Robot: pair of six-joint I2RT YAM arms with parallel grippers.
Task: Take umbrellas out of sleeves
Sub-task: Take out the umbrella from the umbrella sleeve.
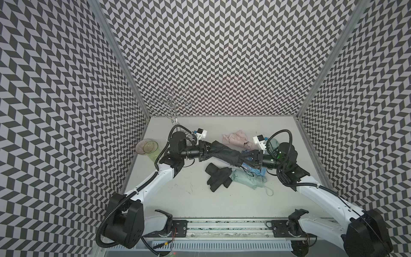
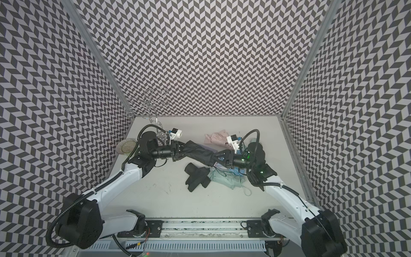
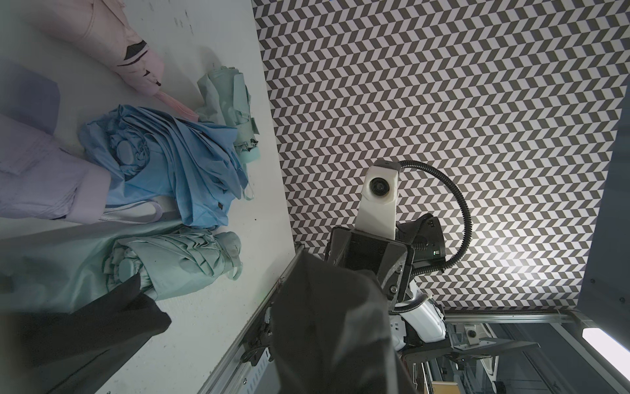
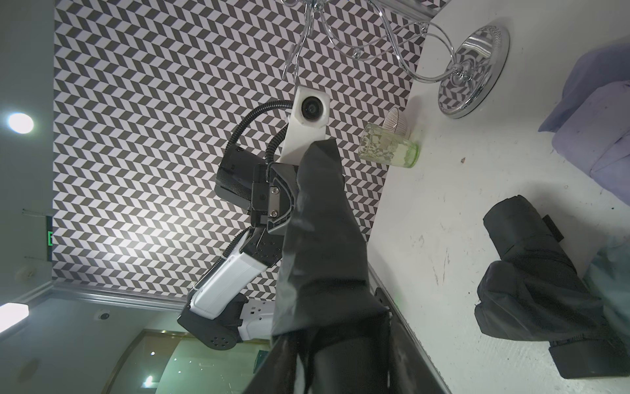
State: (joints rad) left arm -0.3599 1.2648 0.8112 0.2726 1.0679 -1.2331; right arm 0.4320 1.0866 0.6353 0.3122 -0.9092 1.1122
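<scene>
Table (image 1: 189, 200) first. We log Black sleeve (image 1: 222, 153) stretched btw both grippers, off surface. L gripper (image 1: 209, 151) pinched tight on sleeve's far end. R gripper (image 2: 215, 160) part open around black umbrella (image 4: 351, 368) at sleeve mouth. Mint umbrella (image 1: 244, 180) lies just below R gripper.

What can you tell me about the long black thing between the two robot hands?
It's a folded black umbrella wearing its black sleeve, a smooth, slightly shiny fabric tube. It is lifted off the table and stretched out between the two arms. The left gripper pinches the black sleeve at its thin, floppy end. The right gripper is part open around the thicker end, where the black umbrella is.
</scene>
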